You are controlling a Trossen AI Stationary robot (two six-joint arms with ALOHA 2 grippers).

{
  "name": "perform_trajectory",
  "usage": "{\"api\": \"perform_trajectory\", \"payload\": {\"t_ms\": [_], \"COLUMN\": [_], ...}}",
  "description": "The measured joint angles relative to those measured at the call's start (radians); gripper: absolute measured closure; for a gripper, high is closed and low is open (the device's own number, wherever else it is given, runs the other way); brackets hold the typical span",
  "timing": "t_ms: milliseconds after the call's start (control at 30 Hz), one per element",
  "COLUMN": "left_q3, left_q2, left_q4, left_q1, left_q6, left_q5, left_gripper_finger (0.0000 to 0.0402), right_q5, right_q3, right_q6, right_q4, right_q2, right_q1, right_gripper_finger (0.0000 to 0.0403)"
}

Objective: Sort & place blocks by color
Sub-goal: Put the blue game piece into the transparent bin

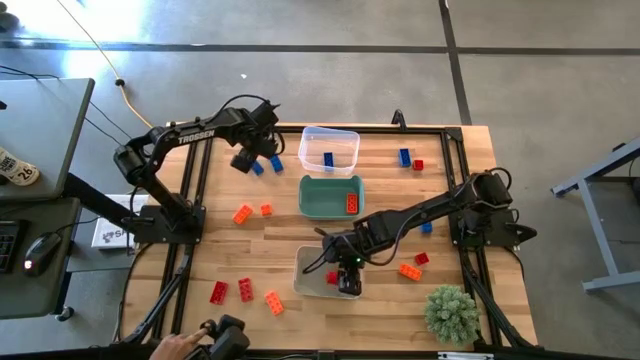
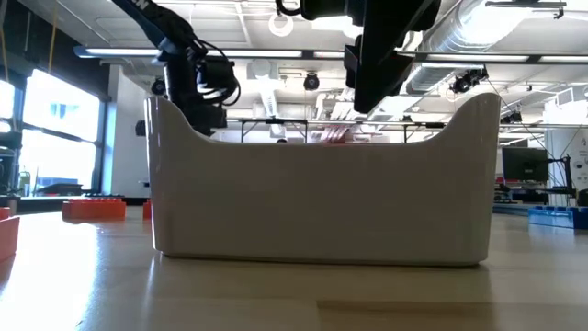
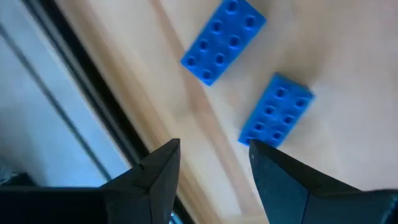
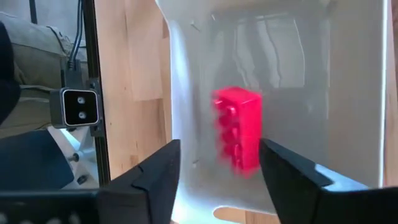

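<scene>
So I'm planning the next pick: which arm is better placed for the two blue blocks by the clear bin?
Left. Its open tool hovers right above the blue blocks, while the right tool is over the grey bin.

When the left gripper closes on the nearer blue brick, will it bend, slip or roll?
The blue brick looks like hard moulded plastic, so probably stiff. Its flat, boxy shape lying studs-up suggests no rolling. Smooth sides might slip or twist, since it lies angled to the open left gripper and slightly off-centre.
</scene>
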Motion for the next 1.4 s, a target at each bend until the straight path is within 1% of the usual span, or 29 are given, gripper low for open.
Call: {"api": "perform_trajectory", "payload": {"t_ms": [100,300,400,600,800,900,1400], "left_q3": [-0.006,-0.073,-0.094,-0.142,-0.155,-0.156,-0.156], "left_q2": [0.0,0.0,0.0,0.0,0.033,0.058,0.18], "left_q4": [-0.029,-0.031,-0.007,-0.003,0.058,0.084,0.132], "left_q1": [0.005,0.001,-0.004,-0.004,-0.006,-0.016,-0.05], "left_q6": [0.029,0.102,0.109,0.191,0.166,0.166,0.128], "left_q5": [0.026,0.014,-0.002,-0.046,-0.067,-0.108,-0.161], "left_gripper_finger": [0.022,0.022,0.022,0.022,0.022,0.022,0.022], "right_q5": [0.016,0.048,0.055,0.066,0.074,0.074,0.075], "right_q3": [0.0,0.0,0.0,0.0,0.0,0.0,0.0], "right_q6": [-0.001,-0.001,0.001,0.003,0.028,0.05,0.074], "right_q4": [0.0,0.0,0.0,0.0,0.0,0.0,0.006], "right_q2": [0.0,0.0,0.0,0.0,-0.001,-0.001,-0.001], "right_q1": [0.0,0.0,0.0,-0.001,-0.001,-0.002,-0.003], "right_gripper_finger": [0.0177,0.0175,0.0175,0.0174,0.0174,0.0174,0.0174]}}
